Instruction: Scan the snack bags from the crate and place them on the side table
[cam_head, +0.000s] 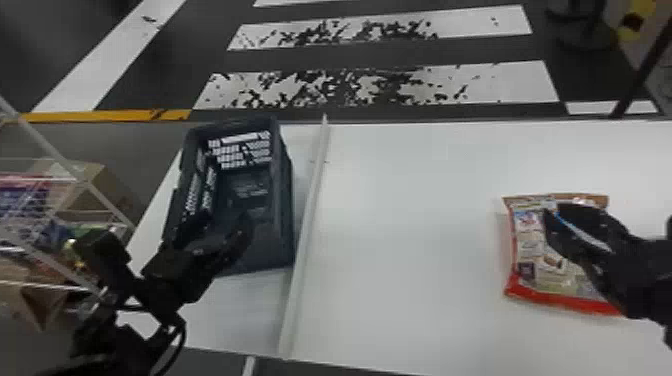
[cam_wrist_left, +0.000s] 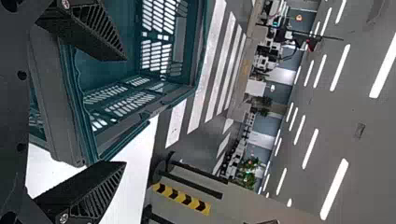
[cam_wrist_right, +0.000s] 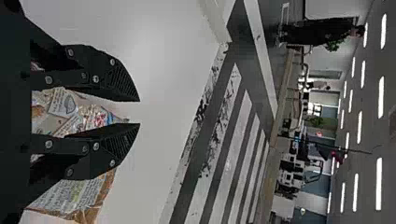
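While the right gripper (cam_wrist_right: 139, 112) hangs part-open, seemingly empty, the snack bag (cam_head: 532, 250) lies beneath and between its fingers, likely light, floppy and slick, best pinched mid-body; the left gripper (cam_wrist_left: 125, 111) gapes wide, empty

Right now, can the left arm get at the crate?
Probably yes: the left arm is at the near end of the crate, its jaws parted, with nothing visible in the way.

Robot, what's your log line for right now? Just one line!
Left gripper: open, at crate | Right gripper: at snack bag | Snack bag: on white table, right side
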